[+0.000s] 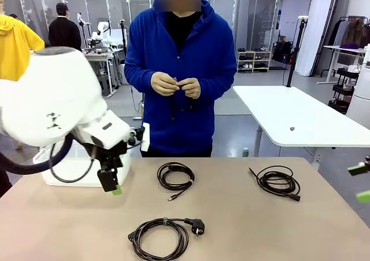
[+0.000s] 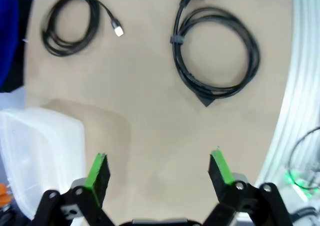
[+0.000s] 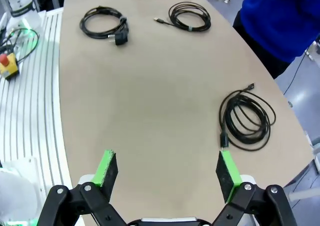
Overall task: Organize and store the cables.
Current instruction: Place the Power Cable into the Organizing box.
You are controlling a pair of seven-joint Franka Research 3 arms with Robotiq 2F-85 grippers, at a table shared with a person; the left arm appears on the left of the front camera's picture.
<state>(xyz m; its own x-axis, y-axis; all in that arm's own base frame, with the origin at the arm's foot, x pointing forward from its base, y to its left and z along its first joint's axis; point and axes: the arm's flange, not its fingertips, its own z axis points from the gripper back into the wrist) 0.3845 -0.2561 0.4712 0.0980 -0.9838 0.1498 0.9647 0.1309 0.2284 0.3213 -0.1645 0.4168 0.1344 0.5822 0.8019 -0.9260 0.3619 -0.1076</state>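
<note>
Three black cables lie coiled on a beige table point(image 1: 63, 226), well apart from one another. The middle cable point(image 1: 175, 176) is a small coil toward the far side, in front of the person, with a small metal-tipped connector trailing off it. The right cable point(image 1: 278, 182) is a coil with loose ends sticking out at both sides, near the table's right side. The plug cable point(image 1: 162, 236) is the largest coil. It lies nearest the robot, is bound with a tie and ends in a chunky black wall plug. A white plastic bin point(image 1: 69, 171) sits at the far left of the table.

The left gripper point(image 2: 160, 170) hangs above bare tabletop just beside the bin. Its two green-padded fingers are spread wide apart and hold nothing. Its wrist view shows the plug cable and the middle cable farther off, beyond the fingers. The right gripper point(image 3: 167, 170) hangs at the table's right edge, fingers also spread wide and empty. The right cable is the one nearest it, ahead and to one side.

A person point(image 1: 173, 52) in a blue hooded top stands at the far side. The person's hands point(image 1: 163, 83) are together at chest height, fingering a thin black cord point(image 1: 173, 106) that hangs down below them.
</note>
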